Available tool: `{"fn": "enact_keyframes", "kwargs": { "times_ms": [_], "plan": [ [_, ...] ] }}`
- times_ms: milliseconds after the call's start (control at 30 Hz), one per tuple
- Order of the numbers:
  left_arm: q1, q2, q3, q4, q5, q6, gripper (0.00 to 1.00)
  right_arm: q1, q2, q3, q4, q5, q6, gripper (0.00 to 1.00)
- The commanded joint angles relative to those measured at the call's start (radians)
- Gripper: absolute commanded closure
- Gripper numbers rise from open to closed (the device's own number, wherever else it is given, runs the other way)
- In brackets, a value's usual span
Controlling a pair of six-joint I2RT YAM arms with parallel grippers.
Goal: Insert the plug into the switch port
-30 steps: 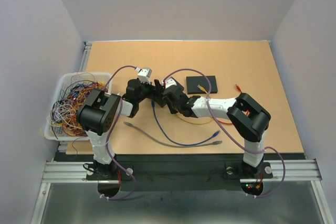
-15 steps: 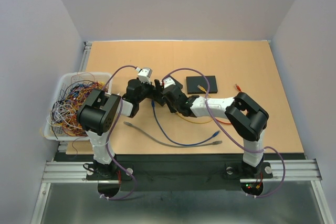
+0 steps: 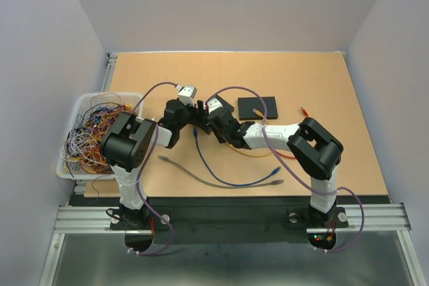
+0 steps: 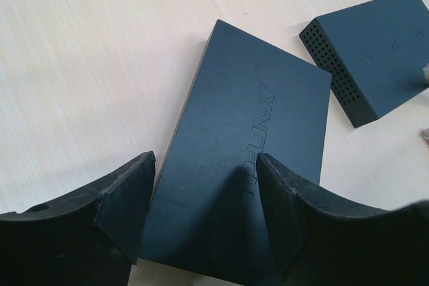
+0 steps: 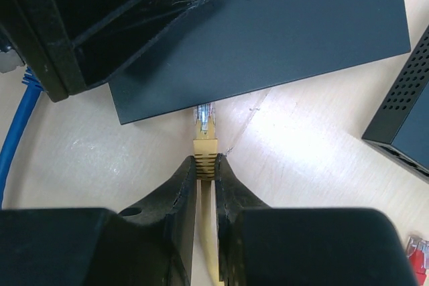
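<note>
Yellow boot [image 5: 206, 147] pinched tight, your right gripper [image 5: 206, 165] is clamping the plug [image 5: 204, 117] just behind its clear head, which is pointing at the switch [image 5: 281, 38] edge directly ahead, nearly touching. Your left gripper [image 4: 204, 169] is straddling the switch, jaws spread. The plug is probably handling light, with a brittle clip, so grip the boot.

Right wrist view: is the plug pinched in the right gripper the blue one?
No, the plug pinched in the right gripper has a yellow boot and clear tip; the blue cable lies at the left edge.
</note>
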Motion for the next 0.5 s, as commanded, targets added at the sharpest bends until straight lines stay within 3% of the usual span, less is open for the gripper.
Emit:
{"fn": "enact_keyframes", "kwargs": {
  "times_ms": [0, 267, 467],
  "plan": [
    [-0.057, 0.019, 0.023, -0.058, 0.107, -0.016, 0.3, 0.005, -0.011, 0.069, 0.274, -0.008, -0.039, 1.0],
    [-0.068, 0.027, 0.027, -0.063, 0.116, 0.006, 0.33, -0.013, -0.034, 0.038, 0.361, -0.064, -0.098, 0.99],
    [-0.084, 0.028, 0.032, -0.063, 0.127, 0.021, 0.33, -0.07, -0.035, 0.034, 0.412, -0.207, -0.084, 0.99]
  ]
}}
